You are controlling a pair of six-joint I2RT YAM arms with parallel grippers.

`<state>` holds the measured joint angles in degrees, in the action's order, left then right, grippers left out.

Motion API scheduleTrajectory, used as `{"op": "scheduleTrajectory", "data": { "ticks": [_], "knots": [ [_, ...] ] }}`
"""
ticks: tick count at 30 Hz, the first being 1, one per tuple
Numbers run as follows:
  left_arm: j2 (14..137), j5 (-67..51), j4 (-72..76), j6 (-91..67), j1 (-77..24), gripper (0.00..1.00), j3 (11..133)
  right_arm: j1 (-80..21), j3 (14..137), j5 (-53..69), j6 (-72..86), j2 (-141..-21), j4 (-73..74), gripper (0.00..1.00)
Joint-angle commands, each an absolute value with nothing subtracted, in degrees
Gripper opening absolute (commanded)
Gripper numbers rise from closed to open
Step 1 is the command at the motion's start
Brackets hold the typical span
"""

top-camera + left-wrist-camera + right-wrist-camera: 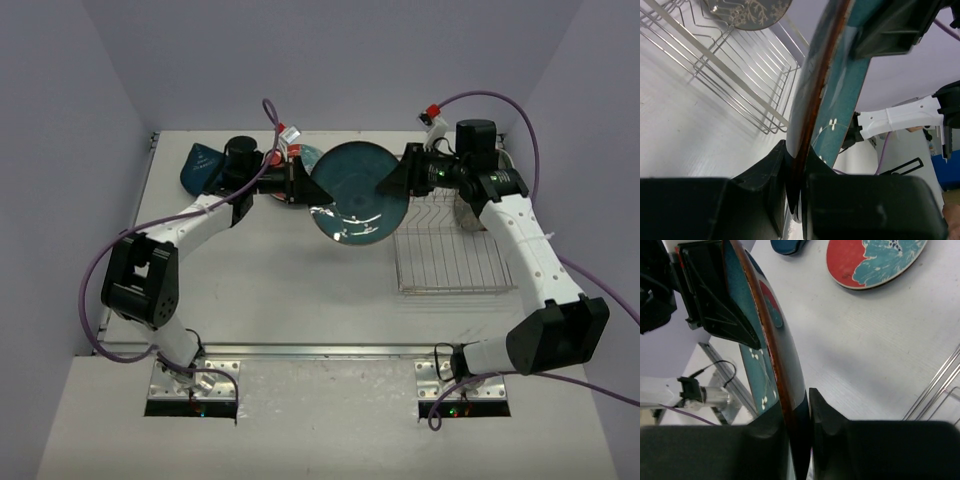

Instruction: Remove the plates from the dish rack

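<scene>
A dark teal plate (358, 192) with a brown rim is held on edge above the table between both arms. My left gripper (300, 183) is shut on its left rim, and my right gripper (400, 180) is opening around its right rim. In the left wrist view the plate (840, 95) runs up from between the fingers of the left gripper (796, 165). In the right wrist view the plate (757, 375) sits in the right gripper (800, 405). The silver wire dish rack (450, 250) lies to the right, with one pale patterned plate (747, 10) standing at its far end.
A red-rimmed plate with a teal floral centre (875, 260) lies flat on the table behind the left gripper. A dark blue plate (200, 165) lies at the back left. The rack (740, 75) stands close to the right of the held plate.
</scene>
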<state>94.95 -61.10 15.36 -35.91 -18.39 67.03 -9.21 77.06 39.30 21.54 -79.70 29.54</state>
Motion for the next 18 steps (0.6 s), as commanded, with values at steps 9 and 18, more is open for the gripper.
{"op": "scheduleTrajectory", "data": {
  "ticks": [9,18],
  "knots": [
    [105.0,-57.3,25.8,-46.3,-2.6,0.0,73.3,-9.2,79.4,21.3,23.7,-80.1,27.5,0.99],
    [117.0,-45.8,18.9,-42.6,3.7,0.0,85.3,-7.9,78.2,17.4,21.9,-79.6,29.6,0.99]
  ]
}}
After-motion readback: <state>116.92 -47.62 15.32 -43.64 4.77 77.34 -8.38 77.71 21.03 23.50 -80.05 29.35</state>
